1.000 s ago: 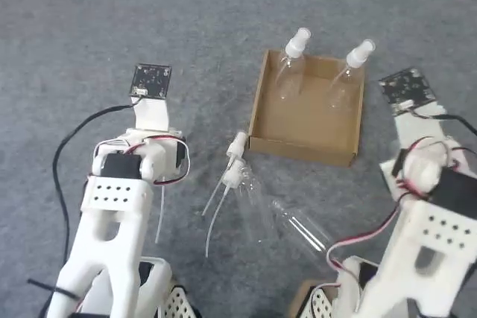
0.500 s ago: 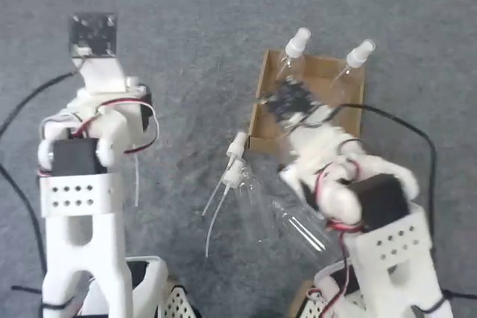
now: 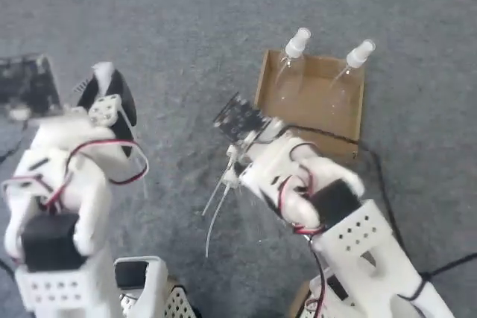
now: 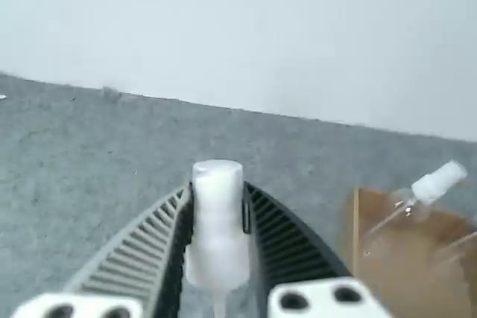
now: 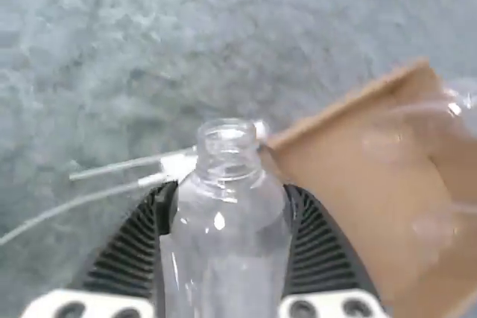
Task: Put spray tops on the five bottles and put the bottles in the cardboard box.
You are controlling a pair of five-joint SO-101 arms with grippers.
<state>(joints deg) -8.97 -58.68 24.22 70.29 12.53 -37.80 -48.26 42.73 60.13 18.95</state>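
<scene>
My left gripper [image 4: 218,193] is shut on a white spray top [image 4: 218,221], held up above the carpet at the left of the table [image 3: 103,78]. My right gripper [image 5: 227,195] is shut on a clear bottle [image 5: 223,221] whose neck is bare. In the high view that arm [image 3: 298,184] is over the middle of the table, just in front of the cardboard box [image 3: 261,102]. Two loose spray tops [image 3: 231,173] with long tubes lie on the carpet beside the held bottle's neck [image 5: 175,163]. Two bottles with spray tops [image 3: 297,41] [image 3: 359,53] stand in the box.
Grey carpet [image 3: 179,50] covers the table, with open room behind and to the left of the box. A white wall rises behind the carpet's far edge [image 4: 298,35]. The box's near wall [image 5: 350,176] is close to the held bottle.
The right arm swung from the right edge to the middle and its gripper kept hold of a bottle. The left arm swung left and raised its spray top.
</scene>
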